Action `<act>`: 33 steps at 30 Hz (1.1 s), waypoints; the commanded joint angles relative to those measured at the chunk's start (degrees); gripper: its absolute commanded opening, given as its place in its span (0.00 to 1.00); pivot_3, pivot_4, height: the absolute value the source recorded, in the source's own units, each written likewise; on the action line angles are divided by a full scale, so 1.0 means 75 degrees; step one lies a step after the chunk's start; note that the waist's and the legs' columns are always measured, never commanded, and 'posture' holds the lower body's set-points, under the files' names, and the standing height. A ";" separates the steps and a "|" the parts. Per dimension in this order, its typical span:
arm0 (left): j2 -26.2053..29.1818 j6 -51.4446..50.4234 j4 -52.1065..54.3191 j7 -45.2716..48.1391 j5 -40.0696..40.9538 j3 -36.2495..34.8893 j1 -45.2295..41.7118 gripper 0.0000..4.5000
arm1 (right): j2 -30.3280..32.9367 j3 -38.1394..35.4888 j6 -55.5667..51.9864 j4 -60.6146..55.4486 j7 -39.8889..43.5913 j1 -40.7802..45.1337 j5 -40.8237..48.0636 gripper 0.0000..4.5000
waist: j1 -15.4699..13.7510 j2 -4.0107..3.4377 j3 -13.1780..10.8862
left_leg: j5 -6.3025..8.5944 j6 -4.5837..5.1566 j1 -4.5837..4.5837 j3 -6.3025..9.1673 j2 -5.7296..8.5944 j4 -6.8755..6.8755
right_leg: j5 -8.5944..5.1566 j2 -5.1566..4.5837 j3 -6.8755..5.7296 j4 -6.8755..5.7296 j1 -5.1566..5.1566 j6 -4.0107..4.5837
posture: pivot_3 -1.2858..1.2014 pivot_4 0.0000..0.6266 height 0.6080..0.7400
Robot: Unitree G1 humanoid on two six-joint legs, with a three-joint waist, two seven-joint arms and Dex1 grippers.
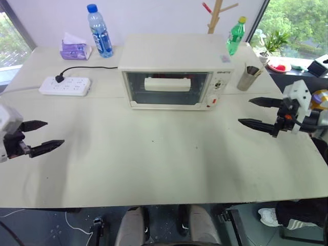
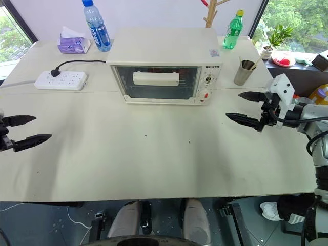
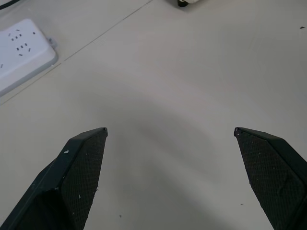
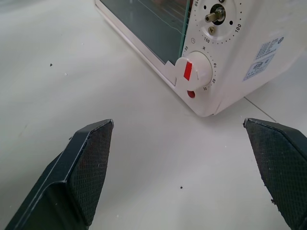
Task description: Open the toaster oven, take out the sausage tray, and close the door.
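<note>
Door (image 1: 166, 88) on the toaster oven (image 1: 177, 69) is shut right now, so nothing's started yet. Oven sits at the far middle of the table (image 1: 154, 164), glass front facing the robot, long white bar handle (image 1: 165, 83) across the upper part of the glass. Can't really make out the sausage tray through the glass, presumably it's in there.

Left gripper (image 1: 44, 135) hangs over the table's left edge, right gripper (image 1: 257, 111) over the right side near the knob panel (image 1: 217, 87). Both have their fingers spread wide and empty, well apart from the oven.

For the opening step, I'd bring one gripper in square to the handle bar, fingers above and below it, close, then pull toward the robot and down in an arc so the door swings instead of the whole oven sliding. Watch out for the metal cup (image 1: 248, 77) and green bottle (image 1: 235, 36) just beside the oven's right side.
</note>
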State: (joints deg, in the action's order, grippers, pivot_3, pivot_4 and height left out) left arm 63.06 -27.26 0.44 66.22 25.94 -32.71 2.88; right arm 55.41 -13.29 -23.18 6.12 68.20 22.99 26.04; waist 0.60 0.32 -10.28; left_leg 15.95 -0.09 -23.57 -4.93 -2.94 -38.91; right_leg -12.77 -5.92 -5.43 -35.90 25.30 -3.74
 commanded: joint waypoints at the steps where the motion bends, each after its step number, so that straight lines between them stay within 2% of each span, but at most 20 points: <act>1: -0.0017 0.0177 0.0194 -0.0007 0.0065 -0.0387 0.0028 1.00 | 0.0093 -0.0132 0.0036 -0.0088 0.0050 0.0053 0.0075 0.99 | 0.0003 0.0000 0.0000 | 0.0000 0.0000 0.0000 0.0000 0.0000 0.0000 | 0.0000 0.0000 0.0000 0.0000 0.0000 0.0000 | 0.52 0.24 0.87; 10: -0.0138 -0.0032 0.0241 -0.0455 0.0166 -0.0386 -0.0195 1.00 | 0.0044 -0.0078 0.0091 -0.0059 -0.0153 0.0076 -0.0096 0.99 | 0.0002 -0.0001 0.0000 | 0.0000 0.0000 0.0000 -0.0004 0.0003 0.0000 | 0.0001 0.0001 0.0001 -0.0001 -0.0001 -0.0002 | 0.52 0.24 0.87; 16: -0.0230 -0.0523 0.0321 -0.0538 0.0635 -0.0286 -0.0534 1.00 | -0.0115 -0.0149 -0.0372 -0.0246 -0.0310 0.0172 0.0201 0.99 | -0.0002 -0.0001 0.0000 | -0.0001 0.0000 0.0000 -0.0004 0.0003 -0.0001 | 0.0003 0.0002 0.0001 -0.0002 -0.0001 -0.0005 | 0.52 0.24 0.87; 22: -0.0538 -0.1065 0.0743 -0.0688 0.1252 0.0704 -0.1911 1.00 | -0.0581 -0.0063 -0.0858 -0.0722 -0.0857 0.0493 0.0472 0.99 | -0.0013 0.0002 0.0000 | -0.0002 0.0000 0.0001 -0.0003 0.0009 -0.0010 | 0.0015 0.0002 0.0001 -0.0005 -0.0013 -0.0025 | 0.52 0.24 0.87; 27: -0.1182 -0.2015 0.1090 -0.1321 0.2004 0.1453 -0.3462 1.00 | -0.1423 0.0342 -0.1015 -0.1321 -0.1650 0.0717 0.0430 0.99 | -0.0006 0.0009 0.0003 | -0.0003 0.0000 0.0002 -0.0014 0.0014 -0.0013 | 0.0017 0.0008 0.0004 -0.0018 -0.0016 -0.0028 | 0.52 0.24 0.87; 33: -0.1342 -0.2242 0.1182 -0.0876 0.2228 0.2360 -0.4432 1.00 | -0.2239 0.1030 -0.0902 -0.1245 -0.2071 0.1202 0.0165 0.99 | 0.0020 0.0010 0.0002 | -0.0007 -0.0004 0.0005 -0.0019 0.0016 -0.0014 | 0.0017 0.0014 0.0006 -0.0026 -0.0015 -0.0028 | 0.52 0.24 0.87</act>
State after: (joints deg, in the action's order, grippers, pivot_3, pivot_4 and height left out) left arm 52.61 -44.10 8.22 58.29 41.98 -16.00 -28.63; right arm 39.22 -5.79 -31.01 -2.10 53.46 29.44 27.63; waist 0.75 0.39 -10.26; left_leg 15.89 -0.12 -23.52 -5.07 -2.82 -39.02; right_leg -12.64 -5.81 -5.39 -36.11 25.19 -3.95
